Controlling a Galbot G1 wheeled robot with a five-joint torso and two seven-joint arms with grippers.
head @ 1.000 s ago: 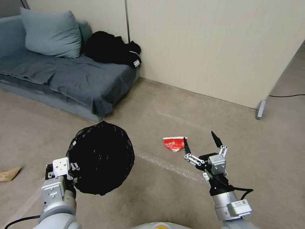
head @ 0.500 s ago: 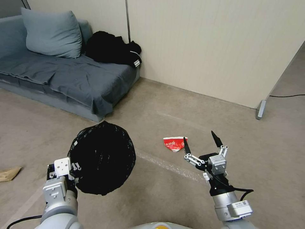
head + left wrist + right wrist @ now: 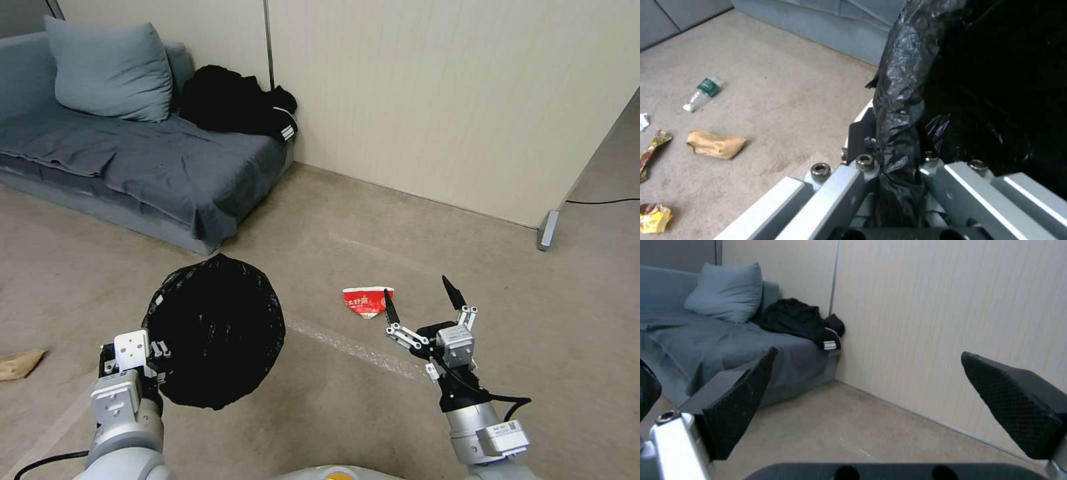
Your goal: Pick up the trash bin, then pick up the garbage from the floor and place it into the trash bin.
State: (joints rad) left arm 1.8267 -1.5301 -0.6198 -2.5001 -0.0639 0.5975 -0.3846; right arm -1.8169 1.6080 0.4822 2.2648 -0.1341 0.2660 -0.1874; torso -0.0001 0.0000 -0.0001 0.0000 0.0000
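Note:
The trash bin (image 3: 213, 330), lined with a glossy black bag, hangs above the floor at lower left, held at its rim by my left gripper (image 3: 143, 357). In the left wrist view the gripper (image 3: 896, 166) is shut on the bin's bag-covered rim (image 3: 900, 110). A flattened red-white paper cup (image 3: 366, 301) lies on the floor just beyond my right gripper (image 3: 422, 295), which is open and raised with nothing between its fingers (image 3: 735, 410). More garbage lies to my left: a brown paper bag (image 3: 715, 144), a plastic bottle (image 3: 702, 93), and yellow and gold wrappers (image 3: 654, 218).
A grey sofa (image 3: 133, 167) with a cushion and black clothing stands at the back left. A beige partition wall (image 3: 453, 100) runs behind, with its foot (image 3: 547, 230) and a cable at the right. The brown bag (image 3: 20, 365) lies at the left edge.
The view has shifted very slightly; both arms and the bin hold nearly still.

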